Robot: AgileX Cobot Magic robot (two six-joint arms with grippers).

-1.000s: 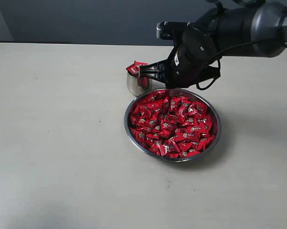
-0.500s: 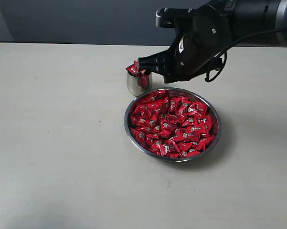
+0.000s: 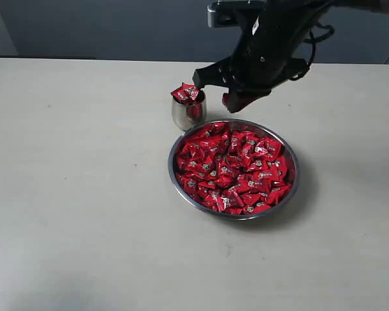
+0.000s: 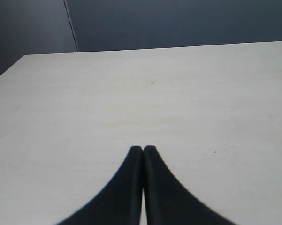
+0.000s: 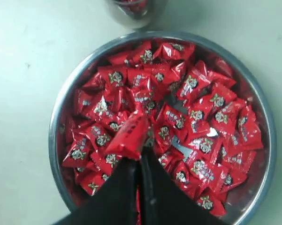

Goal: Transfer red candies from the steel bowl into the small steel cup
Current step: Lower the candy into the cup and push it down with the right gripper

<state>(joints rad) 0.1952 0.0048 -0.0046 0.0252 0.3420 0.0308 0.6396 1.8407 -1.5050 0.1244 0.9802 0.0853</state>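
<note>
The right wrist view settles what the exterior view barely gives: the right claw (image 5: 140,161) is clamped on one red candy (image 5: 131,136), its two black fingers pressed together behind the wrapper, above the steel bowl (image 5: 53,136). From the exterior view that arm hangs over the bowl's far rim, near the small steel cup (image 3: 186,115), which stands on the surface just beside the bowl with a heap (image 3: 186,92) of red wrappers above its lip. Only the left wrist view shows the left claw (image 4: 143,149), fingers together on nothing, over bare pale surface (image 4: 155,93). The red candies (image 3: 233,170) fill the bowl: shiny pillow packets, each with a small pale mark.
</note>
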